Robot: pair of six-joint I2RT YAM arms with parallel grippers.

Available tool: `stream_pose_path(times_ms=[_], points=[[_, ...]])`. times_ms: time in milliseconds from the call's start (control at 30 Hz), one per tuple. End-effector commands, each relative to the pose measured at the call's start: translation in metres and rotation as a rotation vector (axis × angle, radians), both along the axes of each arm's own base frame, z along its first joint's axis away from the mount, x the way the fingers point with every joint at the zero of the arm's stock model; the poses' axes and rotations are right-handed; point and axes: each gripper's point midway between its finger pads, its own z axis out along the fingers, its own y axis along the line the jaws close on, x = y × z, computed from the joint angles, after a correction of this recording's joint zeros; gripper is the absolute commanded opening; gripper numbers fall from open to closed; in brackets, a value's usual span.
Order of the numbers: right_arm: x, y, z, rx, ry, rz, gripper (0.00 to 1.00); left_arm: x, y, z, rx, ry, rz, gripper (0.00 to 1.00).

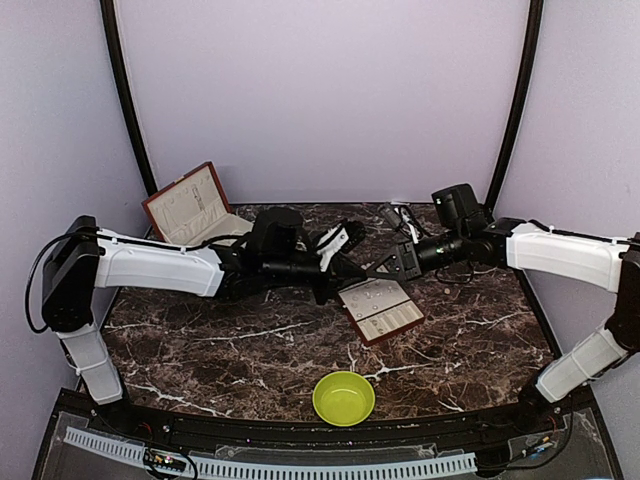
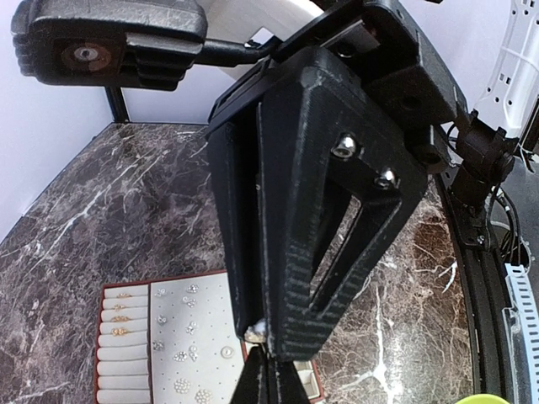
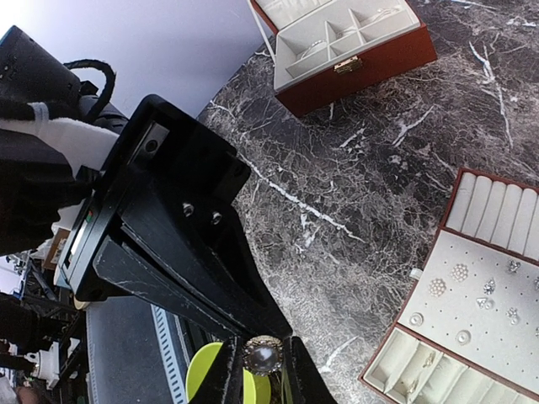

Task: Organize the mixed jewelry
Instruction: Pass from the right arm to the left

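Observation:
My left gripper (image 1: 350, 268) and right gripper (image 1: 372, 270) meet tip to tip above the table, just behind the flat tray (image 1: 400, 322). In the left wrist view my left gripper (image 2: 259, 332) is shut on a small pale jewelry piece (image 2: 255, 330). The right gripper (image 2: 268, 372) slants downward with its tips slightly apart, touching that piece. In the right wrist view the piece (image 3: 263, 355) is a round pearl-like stud with a beaded rim, held between the left fingers (image 3: 226, 379). The tray (image 2: 126, 370) holds several small studs.
The red-brown hinged box (image 1: 190, 205) stands open at the back left and also shows in the right wrist view (image 3: 354, 42). A lime-green bowl (image 1: 343, 397) sits near the front edge, below the grippers (image 3: 206, 374). Black cables (image 1: 400, 215) hang on the arms.

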Motion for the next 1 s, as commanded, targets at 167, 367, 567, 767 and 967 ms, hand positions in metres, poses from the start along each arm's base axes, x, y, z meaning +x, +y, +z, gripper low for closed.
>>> stream_pose_path(times_ms=[167,367,567,767,967], points=[[0.009,0.0,0.001,-0.022,-0.064,-0.044,0.25,-0.005,-0.008,0.026,-0.088,-0.005,-0.023,0.0],[0.02,-0.012,0.012,-0.021,-0.12,-0.136,0.53,0.0,0.0,0.021,-0.08,0.037,0.045,0.0],[0.027,-0.025,0.029,0.043,-0.171,-0.213,0.7,0.0,0.01,0.015,-0.07,0.123,0.077,0.0],[0.028,-0.03,0.046,0.14,-0.227,-0.273,0.75,0.0,0.024,0.018,-0.079,0.224,0.073,0.0],[0.031,-0.037,0.051,0.16,-0.264,-0.345,0.76,0.001,0.044,0.024,-0.104,0.342,0.022,0.0]])
